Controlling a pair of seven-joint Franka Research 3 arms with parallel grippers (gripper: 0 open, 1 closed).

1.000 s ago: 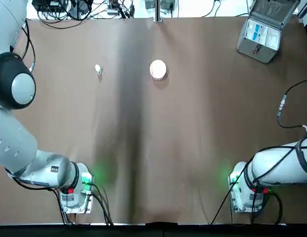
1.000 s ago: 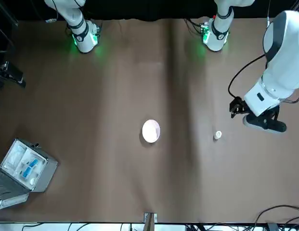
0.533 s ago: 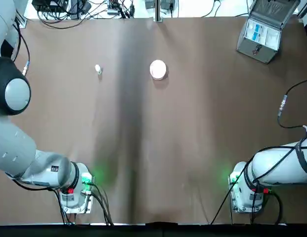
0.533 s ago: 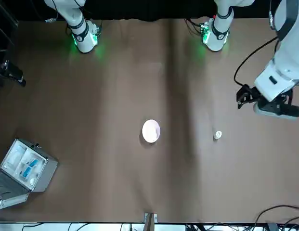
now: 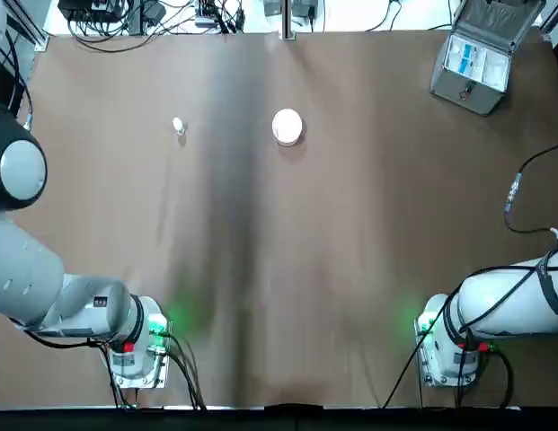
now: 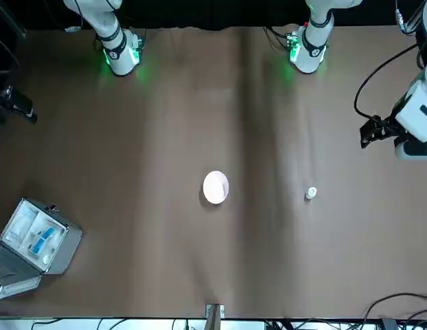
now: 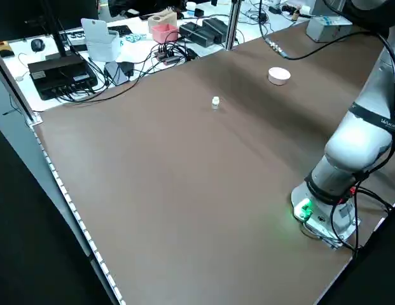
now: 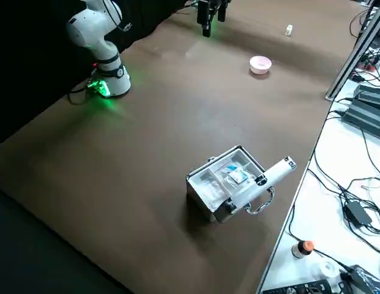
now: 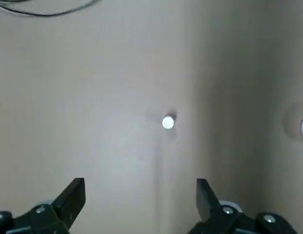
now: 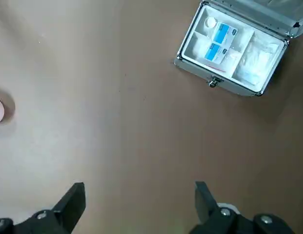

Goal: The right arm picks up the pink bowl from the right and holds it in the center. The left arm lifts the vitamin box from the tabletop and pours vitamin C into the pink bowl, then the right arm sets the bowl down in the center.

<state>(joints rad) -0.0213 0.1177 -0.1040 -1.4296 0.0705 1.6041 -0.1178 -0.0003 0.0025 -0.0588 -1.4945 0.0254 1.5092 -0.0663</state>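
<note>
Tabletop with bowl, small bottle, open case and two raised grippers

Pink bowl [image 5: 287,127]: one, small and round, pale pink with a whitish inside. Rests upright on the brown tabletop [image 5: 341,224], midway across and toward the side opposite the arm bases.

Vitamin bottle [image 7: 215,103]: one, tiny, whitish, capped. Stands upright on the tabletop, to the robot's left of the bowl, well apart from it.

Grey case [image 8: 229,184]: one, hinged, metal-edged, lid open. Sits at the tabletop's far right corner. Contents: compartments with blue-and-white packets [image 10: 221,43], clear bags and a round white item. Packet print too small to read.

Left gripper [image 9: 141,187]: black, two fingers, held above the robot's left side of the tabletop. Jaws open, nothing between them.

Right gripper [image 10: 139,187]: black, two fingers, held above the robot's right side. Jaws likewise open and unloaded.

Surroundings: beyond the tabletop's far edge, a white worktop [image 8: 327,220] with black cables [image 7: 146,70], dark boxes [image 7: 197,34] and a pink bin [image 7: 165,33]; also an orange-capped bottle [image 8: 302,249], its label unreadable.
</note>
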